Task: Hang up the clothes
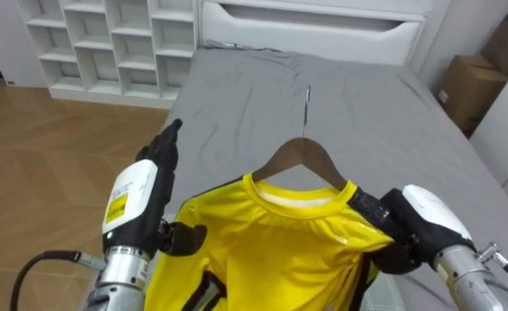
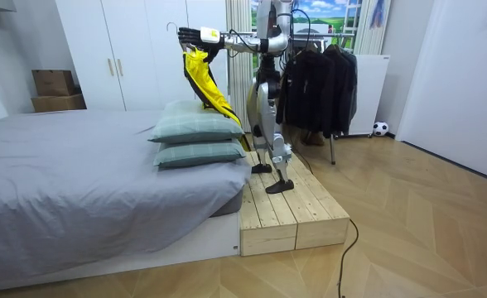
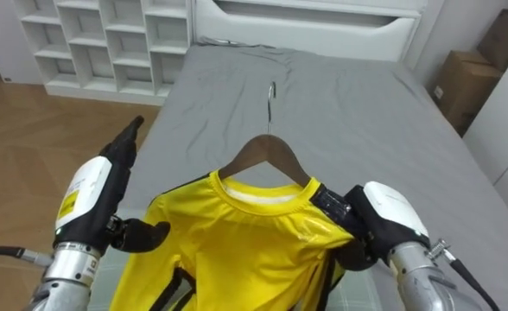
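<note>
Over the bed (image 1: 371,108), the right hand (image 1: 407,221) clasps the yellow shirt (image 1: 280,250) at its shoulder, the left hand (image 1: 143,194) straight-fingered alongside

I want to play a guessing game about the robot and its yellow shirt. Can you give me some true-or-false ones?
1. The yellow shirt is on a wooden hanger. True.
2. The bed's cover is red. False: the bed is grey.
3. The robot's right hand grips the shirt's shoulder. True.
4. The robot kneels on the bed. False: it stands on a wooden platform beside the bed.
5. Dark clothes hang behind the robot. True.
</note>
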Robot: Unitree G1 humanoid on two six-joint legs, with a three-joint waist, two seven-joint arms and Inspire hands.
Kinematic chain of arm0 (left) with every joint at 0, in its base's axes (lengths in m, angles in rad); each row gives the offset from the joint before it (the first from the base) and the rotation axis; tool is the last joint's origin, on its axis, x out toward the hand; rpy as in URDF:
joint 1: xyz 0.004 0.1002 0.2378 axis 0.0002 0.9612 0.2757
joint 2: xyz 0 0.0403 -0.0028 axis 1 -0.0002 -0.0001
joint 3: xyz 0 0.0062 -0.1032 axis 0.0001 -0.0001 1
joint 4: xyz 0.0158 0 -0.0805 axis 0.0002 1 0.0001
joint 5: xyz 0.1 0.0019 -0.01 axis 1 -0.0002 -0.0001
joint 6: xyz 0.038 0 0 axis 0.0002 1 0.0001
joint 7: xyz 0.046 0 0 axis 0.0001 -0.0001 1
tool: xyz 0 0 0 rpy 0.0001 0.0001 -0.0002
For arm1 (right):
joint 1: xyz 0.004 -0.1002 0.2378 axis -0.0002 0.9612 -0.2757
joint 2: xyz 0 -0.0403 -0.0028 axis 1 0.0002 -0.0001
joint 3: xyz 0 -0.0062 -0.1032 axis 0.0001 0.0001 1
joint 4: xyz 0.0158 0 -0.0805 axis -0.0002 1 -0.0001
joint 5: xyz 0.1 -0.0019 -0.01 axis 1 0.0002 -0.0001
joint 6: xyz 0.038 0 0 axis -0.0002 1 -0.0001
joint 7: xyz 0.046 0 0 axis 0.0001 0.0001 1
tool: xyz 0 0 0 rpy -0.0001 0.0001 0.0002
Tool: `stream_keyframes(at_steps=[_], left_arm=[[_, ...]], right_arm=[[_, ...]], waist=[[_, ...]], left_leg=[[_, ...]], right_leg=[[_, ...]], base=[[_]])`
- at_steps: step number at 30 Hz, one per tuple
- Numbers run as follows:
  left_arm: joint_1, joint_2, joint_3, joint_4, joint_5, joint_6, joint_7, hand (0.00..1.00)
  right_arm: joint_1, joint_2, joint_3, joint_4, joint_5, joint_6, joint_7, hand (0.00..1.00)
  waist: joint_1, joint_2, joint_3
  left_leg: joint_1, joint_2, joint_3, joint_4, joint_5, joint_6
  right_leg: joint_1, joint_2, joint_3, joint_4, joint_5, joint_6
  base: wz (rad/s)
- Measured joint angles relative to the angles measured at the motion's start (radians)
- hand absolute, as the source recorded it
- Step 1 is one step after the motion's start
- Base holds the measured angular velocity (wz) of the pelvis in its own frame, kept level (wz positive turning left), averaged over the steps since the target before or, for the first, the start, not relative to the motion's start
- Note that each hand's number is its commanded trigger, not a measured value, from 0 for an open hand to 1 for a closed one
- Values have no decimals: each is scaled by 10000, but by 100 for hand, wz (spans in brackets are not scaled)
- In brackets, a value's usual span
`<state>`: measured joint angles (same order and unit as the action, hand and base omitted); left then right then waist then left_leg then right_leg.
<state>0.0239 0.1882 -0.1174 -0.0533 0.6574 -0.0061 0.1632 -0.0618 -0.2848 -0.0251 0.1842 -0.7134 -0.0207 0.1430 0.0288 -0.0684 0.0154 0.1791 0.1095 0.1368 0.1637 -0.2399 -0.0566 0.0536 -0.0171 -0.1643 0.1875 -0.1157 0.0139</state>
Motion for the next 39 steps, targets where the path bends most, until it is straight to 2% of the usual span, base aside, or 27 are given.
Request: stream_keyframes(at_steps=[4,14,19,22,26,31,33,39], left_arm=[[0,45,11,2,-342,-2,-3,0],[1,44,129,10,-359,-16,-26,0],[9,40,210,176,-368,-17,-49,0],[285,31,322,449,-368,-31,-49,0],[688,96,397,1038,-362,-30,-44,0],[906,155,462,1527,-379,-59,-44,0],[943,150,797,1995,-387,-260,-10,0],[1066,150,1508,2740,-835,-312,366,0]], right_arm=[[-33,-79,0,40,-7,-22,-15,100],[-382,-135,0,417,-13,-127,-19,100],[-381,-137,0,416,-3,-125,-19,100],[-379,-163,0,415,24,-123,-48,100],[-375,-250,-3,408,24,-123,-415,100],[-375,-257,-72,320,-104,-199,-799,100],[-371,-257,-295,318,-120,-379,-983,100],[-186,-270,-728,-204,-391,-470,-1928,100]], waist=[[3,19,12],[-22,41,11],[-15,90,-17],[-22,153,-57],[-44,146,-69],[-90,141,-83],[-125,167,-99],[-220,178,-104]], left_leg=[[-20,3,14,0,0,0],[-37,3,25,-3,0,0],[-28,3,25,-3,0,0],[-13,4,31,-6,0,0],[-23,4,27,-5,0,0],[-54,3,32,1,0,0],[-34,5,49,1,0,0],[-76,4,52,2,0,0]], right_leg=[[-23,3,-5,-4,0,0],[-31,2,-8,-17,0,0],[-32,2,-6,-15,0,0],[-24,3,-3,-11,1,-1],[-24,-1,-16,3,0,0],[-19,0,6,15,0,0],[-15,6,22,18,0,-1],[-40,9,21,11,0,0]], base=[[0],[0],[0],[0],[0],[0],[0],[0]])
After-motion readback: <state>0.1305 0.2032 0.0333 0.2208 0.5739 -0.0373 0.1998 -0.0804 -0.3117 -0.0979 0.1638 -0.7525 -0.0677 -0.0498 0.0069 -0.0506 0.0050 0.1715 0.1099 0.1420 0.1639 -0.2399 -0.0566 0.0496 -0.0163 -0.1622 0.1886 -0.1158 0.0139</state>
